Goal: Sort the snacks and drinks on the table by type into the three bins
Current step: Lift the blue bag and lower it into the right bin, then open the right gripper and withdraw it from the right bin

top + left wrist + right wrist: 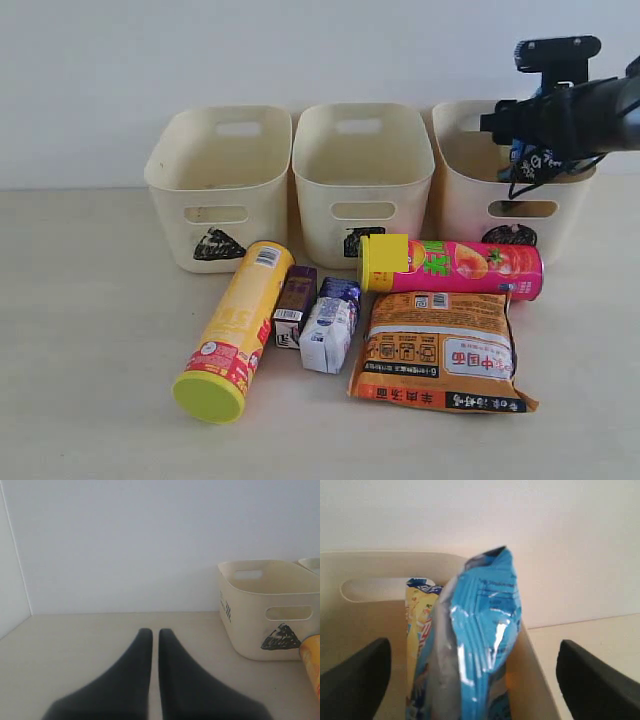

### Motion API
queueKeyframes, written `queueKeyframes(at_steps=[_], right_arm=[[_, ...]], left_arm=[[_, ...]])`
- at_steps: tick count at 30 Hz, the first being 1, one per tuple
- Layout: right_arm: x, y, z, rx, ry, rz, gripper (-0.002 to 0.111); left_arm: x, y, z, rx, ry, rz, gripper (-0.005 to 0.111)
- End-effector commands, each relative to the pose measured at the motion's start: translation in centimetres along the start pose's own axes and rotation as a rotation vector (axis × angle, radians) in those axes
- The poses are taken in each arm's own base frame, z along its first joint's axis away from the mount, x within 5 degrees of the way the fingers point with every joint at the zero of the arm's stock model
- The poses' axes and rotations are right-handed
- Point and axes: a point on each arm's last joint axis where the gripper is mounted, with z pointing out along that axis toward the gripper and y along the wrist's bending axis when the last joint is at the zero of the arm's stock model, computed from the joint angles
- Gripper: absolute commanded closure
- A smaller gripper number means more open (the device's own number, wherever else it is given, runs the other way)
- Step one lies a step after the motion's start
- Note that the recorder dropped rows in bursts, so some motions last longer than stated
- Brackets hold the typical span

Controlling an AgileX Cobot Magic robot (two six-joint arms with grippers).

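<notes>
The right jaws stand wide. In the right wrist view one dark finger sits in each lower corner of the frame, and neither touches the blue bag (pixel 480 640) standing upright between them inside the circle bin (pixel 350 610). The left jaws are closed to a thin slit and hold nothing, well above the bare surface (pixel 75 645) with the triangle bin (pixel 250 625) at the right of that frame.

In the exterior view the blue bag (pixel 535 160) pokes out of the bin at upper right. It looks light, soft and slick, so the crimped top seam seems the safest place to pinch. The orange-brown bag (pixel 440 355) at lower right should handle the same way. The yellow canister (pixel 235 330) and the magenta canister (pixel 455 268) lie on their sides. They look stiff but likely to roll, so a hold across mid-body suits them. The two small cartons (pixel 320 315) in the centre look rigid but crushable.

The bag's lower half is hidden by the bin wall. A yellow patch (pixel 417 615) behind it may be its own face or another pack. The magenta canister hides part of the circle mark.
</notes>
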Motion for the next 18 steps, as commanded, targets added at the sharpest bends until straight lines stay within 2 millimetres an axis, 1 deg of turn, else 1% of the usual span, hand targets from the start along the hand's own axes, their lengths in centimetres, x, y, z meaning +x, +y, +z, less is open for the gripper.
queueKeyframes(at_steps=[1,3,8,11,12,14,16,18], right_arm=[[-1.8,-0.9,-0.9,0.021,-0.025,0.039,0.026],[-2.7,-1.0,-1.6,0.014,-0.029,0.045,0.029],[-4.9,-1.5,-3.6,-0.001,-0.02,0.013,0.029],[-5.8,-1.9,-4.7,0.022,-0.023,-0.068,0.033],[-6.0,-1.9,-5.1,0.058,-0.021,-0.09,0.037],[-6.0,-1.7,-5.8,0.103,-0.011,-0.158,0.049],[-6.0,-1.4,-6.5,0.129,-0.003,-0.205,0.063],[-6.0,-0.9,-7.2,0.159,0.005,-0.248,0.082]], left_arm=[[0.0,0.0,0.0,0.005,-0.008,0.004,0.103],[0.0,0.0,0.0,0.005,-0.008,0.004,0.103],[0.0,0.0,0.0,0.005,-0.008,0.004,0.103],[0.0,0.0,0.0,0.005,-0.008,0.004,0.103],[0.0,0.0,0.0,0.005,-0.008,0.004,0.103],[0.0,0.0,0.0,0.005,-0.008,0.004,0.103],[0.0,0.0,0.0,0.005,-0.008,0.004,0.103],[0.0,0.0,0.0,0.005,-0.008,0.004,0.103]])
